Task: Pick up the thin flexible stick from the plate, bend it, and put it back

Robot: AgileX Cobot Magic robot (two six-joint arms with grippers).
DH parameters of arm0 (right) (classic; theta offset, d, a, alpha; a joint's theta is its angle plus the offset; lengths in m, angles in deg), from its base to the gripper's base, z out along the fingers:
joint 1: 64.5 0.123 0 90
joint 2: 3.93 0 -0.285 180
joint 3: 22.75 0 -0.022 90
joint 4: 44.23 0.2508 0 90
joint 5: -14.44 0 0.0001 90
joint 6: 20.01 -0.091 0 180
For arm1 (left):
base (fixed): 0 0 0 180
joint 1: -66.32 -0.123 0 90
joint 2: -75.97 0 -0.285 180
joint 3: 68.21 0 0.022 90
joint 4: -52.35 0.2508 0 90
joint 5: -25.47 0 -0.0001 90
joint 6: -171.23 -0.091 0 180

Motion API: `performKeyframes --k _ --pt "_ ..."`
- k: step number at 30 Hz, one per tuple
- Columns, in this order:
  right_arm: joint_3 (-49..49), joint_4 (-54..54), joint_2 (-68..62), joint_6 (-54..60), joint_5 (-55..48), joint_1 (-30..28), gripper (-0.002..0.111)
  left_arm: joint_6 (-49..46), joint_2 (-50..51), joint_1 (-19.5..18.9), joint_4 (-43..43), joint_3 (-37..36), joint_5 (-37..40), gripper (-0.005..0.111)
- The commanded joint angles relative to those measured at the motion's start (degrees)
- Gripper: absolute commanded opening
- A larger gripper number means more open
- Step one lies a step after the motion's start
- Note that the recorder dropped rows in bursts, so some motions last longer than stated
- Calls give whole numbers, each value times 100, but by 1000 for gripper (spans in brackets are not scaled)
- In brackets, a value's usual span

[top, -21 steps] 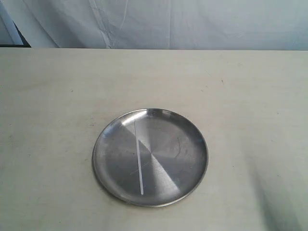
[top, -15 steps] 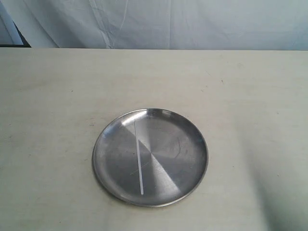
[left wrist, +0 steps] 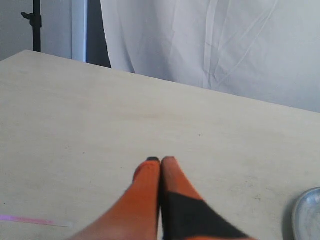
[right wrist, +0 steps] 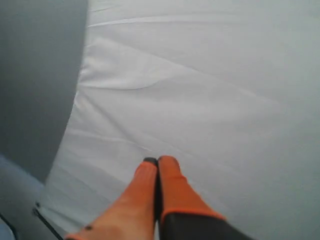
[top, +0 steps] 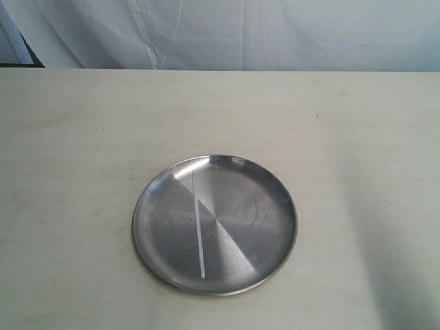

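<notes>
The round silver plate (top: 275, 206) lies on the pale table in the exterior view, a little below the middle. On it rests the thin translucent white stick (top: 199, 237), straight, running from near the plate's far rim to near its near rim, a little left of centre. Neither gripper shows in the exterior view. My left gripper (left wrist: 161, 160) is shut with nothing between its orange fingers, over bare table; a sliver of the plate's rim (left wrist: 307, 215) shows at one edge of that view. My right gripper (right wrist: 157, 160) is shut and empty too, pointing at the white backdrop cloth.
The pale table (top: 82, 137) stretches wide around the plate. White cloth (top: 275, 34) hangs behind the far edge. A dark stand (left wrist: 36, 25) rises beyond the table corner in the left wrist view. A soft shadow (top: 405, 275) lies at the lower right.
The plate and stick have not moved. The soft shadow at the lower right of the table has shifted and faded slightly.
</notes>
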Motion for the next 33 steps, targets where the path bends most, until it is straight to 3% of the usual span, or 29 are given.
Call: performKeyframes --k 1,4,7,9,12,15,20,23,29,33 --pt "-1532 -3186 -1111 690 -1356 -26 -1 2 -31 61 -25 -13 -14 0" --pt "-2730 -3615 -2907 840 -3134 -26 -1 2 -31 61 -25 -13 -14 0" --pt "-3938 -3375 -4659 2144 -4752 90 -1 2 -31 61 -25 -13 -14 0" --pt "-4680 -2678 -5693 2935 -5632 360 -1 2 -31 61 -25 -13 -14 0" --pt "-5383 -2320 -6914 2977 -6344 1014 -1 2 -31 61 -25 -13 -14 0" --pt "-5600 -2975 -7991 2351 -6648 1906 -1 2 -31 61 -25 -13 -14 0" --pt "-5626 -5031 -9452 430 -6840 3510 -1 2 -31 61 -25 -13 -14 0" --pt "-5626 -5061 -10005 126 -6436 4076 -1 2 -31 61 -25 -13 -14 0" --pt "-5626 -4278 -10512 87 -5579 4483 0 2 -31 61 -25 -13 -14 0" --pt "-5639 -4182 -10706 99 -5514 4483 23 2 -31 61 -25 -13 -14 0"
